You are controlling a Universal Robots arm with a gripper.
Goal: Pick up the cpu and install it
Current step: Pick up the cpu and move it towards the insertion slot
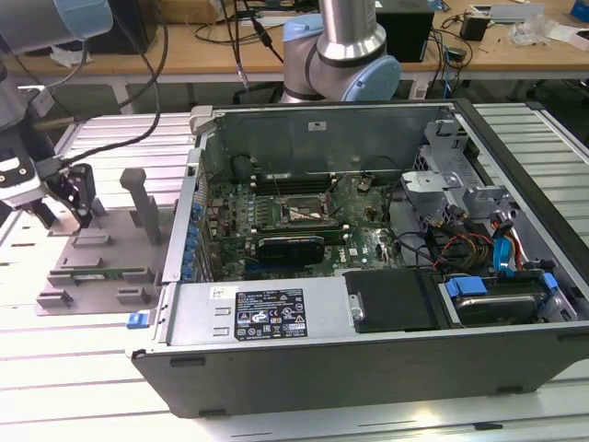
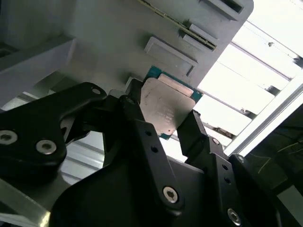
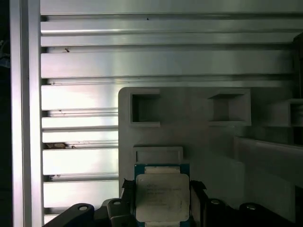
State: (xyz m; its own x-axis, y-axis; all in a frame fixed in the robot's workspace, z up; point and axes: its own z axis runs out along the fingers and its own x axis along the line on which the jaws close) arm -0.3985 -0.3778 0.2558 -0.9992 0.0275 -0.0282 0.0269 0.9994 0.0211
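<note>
We see the hand [image 1: 69, 198] low over the grey tray [image 1: 92, 262] at the exterior view's left, well apart from the open computer case [image 1: 368, 331]. In both wrist views its two dark fingers [image 2: 137, 113] stand only a chip's width apart with the cpu [image 2: 166, 111] between them, and as far as we can judge they press on two opposite edges. The chip has left the tray's surface. The hold is what worries us most. The grip is on thin edges alone, so a small tilt or jolt could let the chip pivot or slip out onto the tray or the slatted counter [image 1: 55, 368]. The tray's upright posts [image 1: 138, 198] stand just beside the hand and could be struck by a careless sideways move. The case wall lies between the hand and the socket [image 1: 299, 214]. We would judge that any skew in the grip could bring the chip to that socket crooked, which could damage its contacts. The cpu itself is a thin flat square. Its top is a pale, dull-silver metal lid with faint print, and a narrow blue-green board edge shows along one side [image 3: 162, 198].
</note>
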